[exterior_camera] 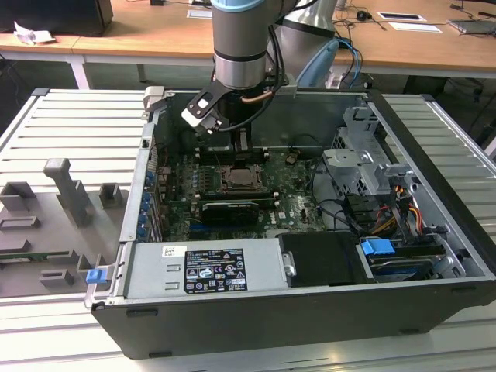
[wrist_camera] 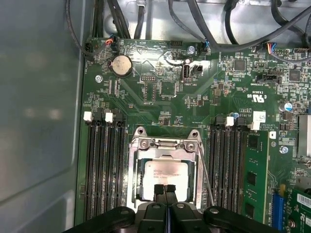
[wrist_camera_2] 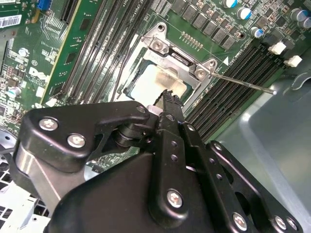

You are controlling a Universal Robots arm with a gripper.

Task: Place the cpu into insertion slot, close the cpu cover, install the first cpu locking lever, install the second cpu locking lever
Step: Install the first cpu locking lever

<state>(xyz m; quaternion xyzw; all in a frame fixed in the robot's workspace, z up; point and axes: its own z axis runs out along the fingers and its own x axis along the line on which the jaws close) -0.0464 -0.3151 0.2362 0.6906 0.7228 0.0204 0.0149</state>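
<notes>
While the exterior view takes in the whole open computer case (exterior_camera: 310, 318) on the ribbed table (exterior_camera: 70, 124), the first wrist view goes close. The hand (wrist_camera: 164, 190), its two fingertips (wrist_camera: 158, 190) pressed together with nothing seen between them, hangs directly over one cpu (wrist_camera: 165, 172). That chip lies beneath the hand in the insertion slot (exterior_camera: 242, 180), framed by one cpu cover (wrist_camera: 164, 151). Just beside the hand, the second wrist view adds one thin locking lever (wrist_camera_2: 243, 83) jutting across the memory slots (wrist_camera_2: 233, 73).
</notes>
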